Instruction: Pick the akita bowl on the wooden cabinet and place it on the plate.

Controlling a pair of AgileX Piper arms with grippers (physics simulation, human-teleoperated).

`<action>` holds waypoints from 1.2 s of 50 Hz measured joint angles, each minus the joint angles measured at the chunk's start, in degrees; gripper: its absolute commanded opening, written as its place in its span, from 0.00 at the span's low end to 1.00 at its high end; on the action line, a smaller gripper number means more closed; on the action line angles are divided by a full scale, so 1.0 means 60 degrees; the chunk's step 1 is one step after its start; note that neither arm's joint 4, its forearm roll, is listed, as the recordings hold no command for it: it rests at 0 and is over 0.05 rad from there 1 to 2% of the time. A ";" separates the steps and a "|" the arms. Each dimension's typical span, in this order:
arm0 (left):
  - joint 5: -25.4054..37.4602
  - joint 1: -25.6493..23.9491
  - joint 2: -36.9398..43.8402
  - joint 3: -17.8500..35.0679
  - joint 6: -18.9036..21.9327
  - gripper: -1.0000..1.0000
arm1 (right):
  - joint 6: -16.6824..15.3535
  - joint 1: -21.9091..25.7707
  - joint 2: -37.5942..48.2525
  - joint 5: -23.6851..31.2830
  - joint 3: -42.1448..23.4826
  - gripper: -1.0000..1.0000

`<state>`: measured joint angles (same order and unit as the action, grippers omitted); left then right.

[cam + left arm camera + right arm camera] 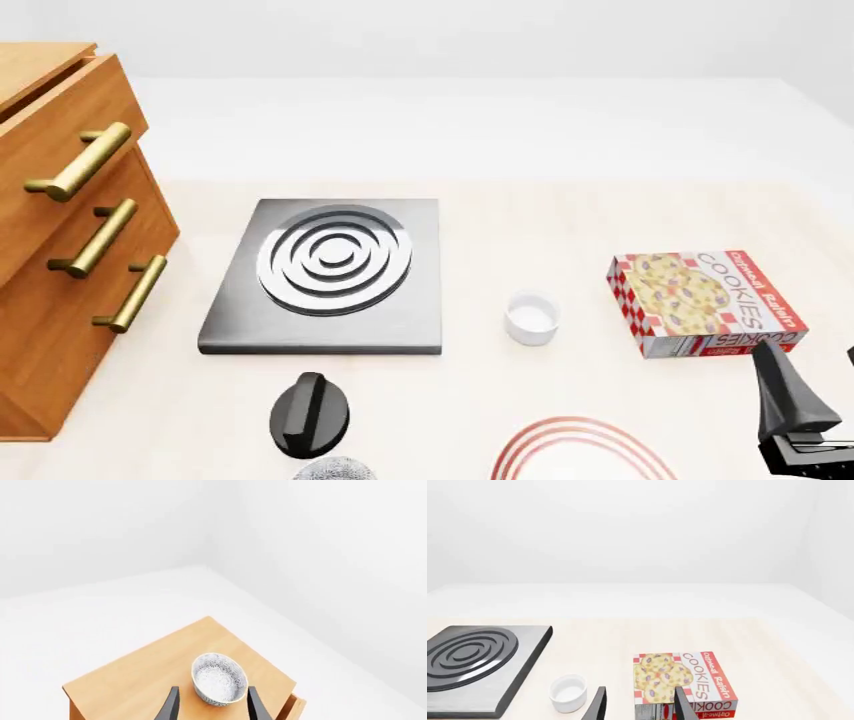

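Observation:
In the left wrist view the akita bowl (219,678), grey-and-white speckled inside, sits upright on the top of the wooden cabinet (133,672). My left gripper (215,707) is open and hangs above and short of the bowl, not touching it. In the front view the wooden cabinet (60,290) stands at the far left; the bowl does not show on it. The plate (577,426), white with red rings, is cut off by the near edge. My right gripper (640,707) (809,360) is open and holds nothing, just short of the cookie box.
A steel stove (327,270) lies at centre left, a small white bowl (533,318) right of it, and a red cookie box (701,300) at the right. A black rounded part (314,410) with a grey speckled patch beneath it sits at the near edge. A cabinet drawer (293,707) stands slightly out.

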<state>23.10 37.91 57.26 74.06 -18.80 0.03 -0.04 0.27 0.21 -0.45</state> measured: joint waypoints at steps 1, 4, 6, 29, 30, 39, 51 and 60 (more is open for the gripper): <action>-0.0005 0.0010 0.0043 0.0020 -0.0007 1.00 | 0.0000 0.0000 0.0001 -0.0001 0.0000 1.00; -0.0021 0.0040 0.0168 0.0077 -0.0026 1.00 | 0.0000 0.0000 0.0003 -0.0002 0.0000 1.00; -0.0033 0.0059 0.0248 0.0114 -0.0037 1.00 | 0.0000 0.0000 0.0004 -0.0003 -0.0001 1.00; -0.0107 0.0236 0.0888 0.0419 -0.0009 1.00 | 0.0000 0.0000 0.0008 -0.0005 -0.0001 1.00; -0.0112 0.0241 0.0906 0.0424 -0.0009 1.00 | 0.0000 0.0000 0.0008 -0.0005 -0.0001 1.00; -0.0168 0.0275 0.1048 0.0433 -0.0009 1.00 | 0.0000 0.0000 0.0008 -0.0006 -0.0001 1.00; -0.0272 0.0265 0.1210 0.0414 -0.0003 1.00 | 0.0000 0.0000 0.0008 -0.0006 -0.0001 1.00; -0.0367 0.0217 0.1337 0.0387 0.0013 1.00 | 0.0000 0.0000 0.0008 -0.0006 -0.0001 1.00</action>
<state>20.89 39.21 65.28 76.38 -18.73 0.03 -0.04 0.32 0.17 -0.45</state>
